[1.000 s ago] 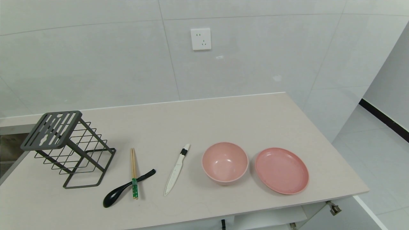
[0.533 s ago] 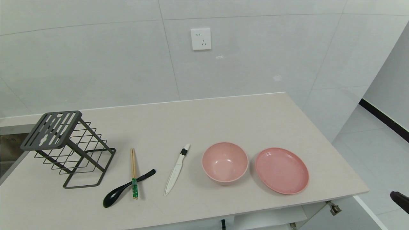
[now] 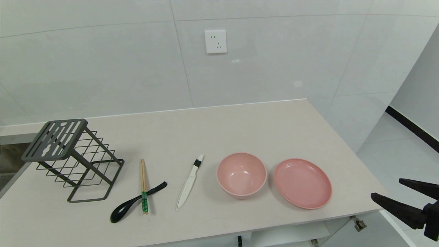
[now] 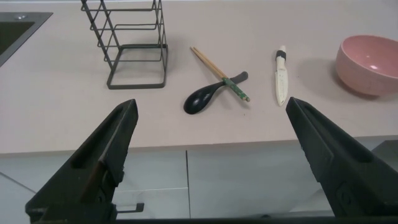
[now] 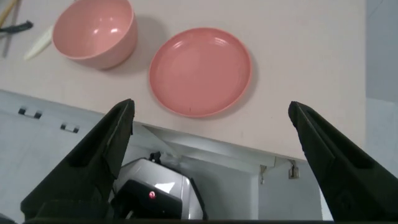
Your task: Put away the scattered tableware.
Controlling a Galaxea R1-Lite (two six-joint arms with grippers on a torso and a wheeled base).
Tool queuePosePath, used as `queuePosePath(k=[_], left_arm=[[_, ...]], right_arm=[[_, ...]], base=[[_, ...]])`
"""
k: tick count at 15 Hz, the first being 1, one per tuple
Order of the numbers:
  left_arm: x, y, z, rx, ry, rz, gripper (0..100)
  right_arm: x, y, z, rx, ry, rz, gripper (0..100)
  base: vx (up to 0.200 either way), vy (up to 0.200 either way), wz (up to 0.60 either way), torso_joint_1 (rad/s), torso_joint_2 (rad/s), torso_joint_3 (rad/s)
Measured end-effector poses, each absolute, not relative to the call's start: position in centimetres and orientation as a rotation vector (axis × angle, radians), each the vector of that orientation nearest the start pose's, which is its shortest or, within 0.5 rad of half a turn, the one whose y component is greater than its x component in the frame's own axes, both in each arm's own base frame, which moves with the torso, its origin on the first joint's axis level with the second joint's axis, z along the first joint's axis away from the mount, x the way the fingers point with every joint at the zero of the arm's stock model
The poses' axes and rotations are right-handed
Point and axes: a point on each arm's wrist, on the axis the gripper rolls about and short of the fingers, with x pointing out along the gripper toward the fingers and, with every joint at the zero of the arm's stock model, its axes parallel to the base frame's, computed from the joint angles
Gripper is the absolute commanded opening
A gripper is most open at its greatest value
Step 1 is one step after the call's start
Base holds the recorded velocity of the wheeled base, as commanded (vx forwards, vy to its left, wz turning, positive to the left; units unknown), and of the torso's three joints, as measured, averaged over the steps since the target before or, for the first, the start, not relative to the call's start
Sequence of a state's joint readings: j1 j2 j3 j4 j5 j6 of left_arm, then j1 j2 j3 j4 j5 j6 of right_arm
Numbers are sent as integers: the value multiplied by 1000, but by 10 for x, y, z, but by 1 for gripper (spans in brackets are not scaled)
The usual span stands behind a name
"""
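Six loose items on tabletop [image 3: 205,130], none gripped.

Right pincer [image 3: 386,188]: spread wide, holding nothing, off the tabletop's right end, near plate [image 3: 302,183] but apart from it.
Left pincer [image 4: 210,104]: likewise wide and unloaded, well above tabletop height before the front edge, facing spoon [image 3: 132,204].

Hazards, as judged:
- Plate: shallow, flat on the tabletop, close to the front edge. Likely to skid toward that edge if a finger pushes the rim instead of getting under it.
- Bowl [image 3: 241,175]: just beside the plate, narrow gap only. Liable to be knocked by a careless sweep at either piece.
- Chopsticks [image 3: 143,181]: crossed with the spoon's handle, apparently on top. Apt to roll or scatter if the spoon goes first.
- Knife [image 3: 189,181]: thin, lying flat between chopsticks and bowl, tip toward the front edge. Poor purchase for a wide grip; risk of slipping or spinning.
- Rack [image 3: 68,157]: light wire frame with slotted top, near the tabletop's left end. Could shift or tip under a utensil pressed off-slot.

Containers:
- Rack: no utensil in its slots yet.
- Bowl: upright, nothing visible inside.
- Plate: nothing on it.
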State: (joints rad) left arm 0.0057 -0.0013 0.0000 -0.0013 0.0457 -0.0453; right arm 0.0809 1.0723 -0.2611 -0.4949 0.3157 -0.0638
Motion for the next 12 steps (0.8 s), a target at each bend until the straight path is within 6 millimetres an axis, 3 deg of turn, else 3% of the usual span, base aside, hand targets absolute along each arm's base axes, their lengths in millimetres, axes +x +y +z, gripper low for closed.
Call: queuePosePath(k=[8, 12], left_arm=[[-23, 1, 76, -46, -4, 51, 100], [-23, 1, 76, -47, -5, 51, 100]], right_arm=[[167, 21, 134, -62, 430, 447, 100], [199, 24, 123, -68, 431, 448, 100]], base=[[0, 0, 0, 0, 0, 0], [0, 0, 0, 0, 0, 0]])
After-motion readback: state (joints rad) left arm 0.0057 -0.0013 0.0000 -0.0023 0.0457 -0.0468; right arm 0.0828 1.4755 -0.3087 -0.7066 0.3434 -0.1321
